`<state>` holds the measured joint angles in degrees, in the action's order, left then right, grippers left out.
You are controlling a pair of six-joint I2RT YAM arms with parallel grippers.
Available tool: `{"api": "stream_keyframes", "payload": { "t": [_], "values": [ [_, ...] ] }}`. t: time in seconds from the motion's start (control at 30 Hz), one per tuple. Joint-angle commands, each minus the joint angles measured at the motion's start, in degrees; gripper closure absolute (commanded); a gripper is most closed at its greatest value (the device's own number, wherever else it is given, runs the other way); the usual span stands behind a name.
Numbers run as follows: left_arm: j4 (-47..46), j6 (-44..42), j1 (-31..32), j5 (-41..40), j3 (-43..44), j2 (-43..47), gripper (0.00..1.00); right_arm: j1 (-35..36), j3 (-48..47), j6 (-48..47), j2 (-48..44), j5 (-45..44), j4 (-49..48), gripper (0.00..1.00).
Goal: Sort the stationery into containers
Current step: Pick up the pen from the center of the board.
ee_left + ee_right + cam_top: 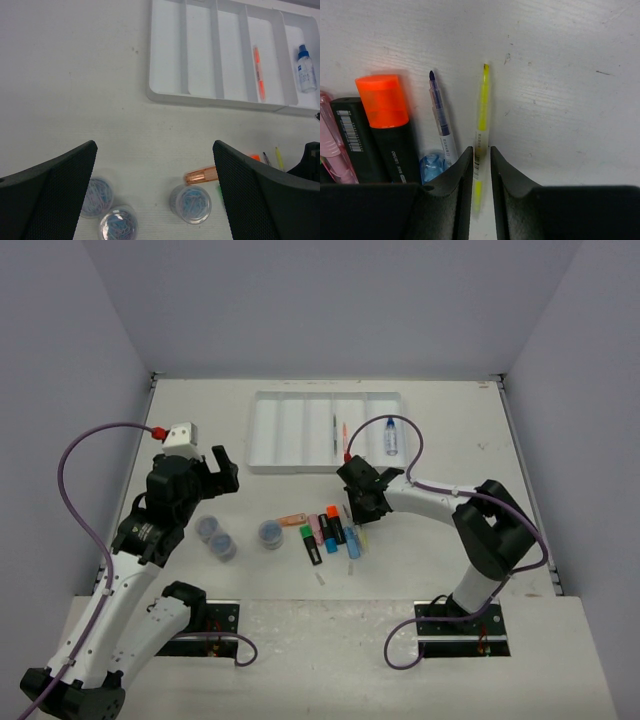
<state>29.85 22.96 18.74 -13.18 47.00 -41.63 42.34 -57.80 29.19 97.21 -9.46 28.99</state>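
Right claw [481, 152] — yellow pen [483, 100] lies in its narrow gap, pinch unclear | left claw [154, 145] — spread wide

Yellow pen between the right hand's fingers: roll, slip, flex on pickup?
The yellow pen looks thin and straight, so probably stiff and light. Its slim round barrel may roll if nudged sideways. The right hand straddles it across a narrow width, so it could twist or slip.
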Motion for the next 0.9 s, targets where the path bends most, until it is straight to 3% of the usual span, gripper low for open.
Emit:
{"api": "stream_keyframes", "payload": {
  "t": [0.0, 0.2, 0.3, 0.4, 0.53, 0.57, 0.67, 0.73, 0.87],
  "values": [
    [-2.2, -0.5, -0.6, 0.3, -0.2, 0.5, 0.00, 0.6, 0.9, 2.1, 0.9, -0.2, 0.1, 0.80],
    [-2.1, -0.4, -0.6, 0.0, 0.0, -0.2, 0.00, 0.6, 0.3, 3.1, 2.2, -2.9, 1.8, 0.83],
    [-2.1, -0.3, -0.6, 0.2, 0.2, -0.9, 0.00, 0.6, 0.1, 3.2, 1.9, -3.3, 1.9, 0.95],
    [-1.9, 0.5, -0.5, 1.8, 2.1, -2.1, 0.00, 0.1, -0.1, 2.5, -1.2, -5.2, 2.6, 1.00],
    [-0.6, 4.1, 0.1, 2.5, 5.5, -4.9, 0.00, -3.6, 0.0, 0.7, -13.1, -6.4, 3.9, 1.00],
    [-0.4, 6.3, 2.5, 1.5, 5.9, -5.7, 0.00, -5.1, 0.3, -0.2, -15.9, -6.4, 4.0, 1.00],
    [1.6, 14.2, 17.4, -9.3, 6.6, -9.4, 0.00, -10.9, 1.6, -2.0, -23.8, -6.5, 3.6, 1.00],
    [3.8, 20.9, 28.7, -21.9, 6.9, -12.7, 0.00, -14.8, 2.4, -2.8, -26.8, -7.4, 3.5, 1.00],
    [9.3, 37.8, 42.8, -30.9, 7.0, -18.6, 0.00, -17.5, 5.9, -4.2, -30.4, -8.1, 1.2, 1.00]
  ]
}}
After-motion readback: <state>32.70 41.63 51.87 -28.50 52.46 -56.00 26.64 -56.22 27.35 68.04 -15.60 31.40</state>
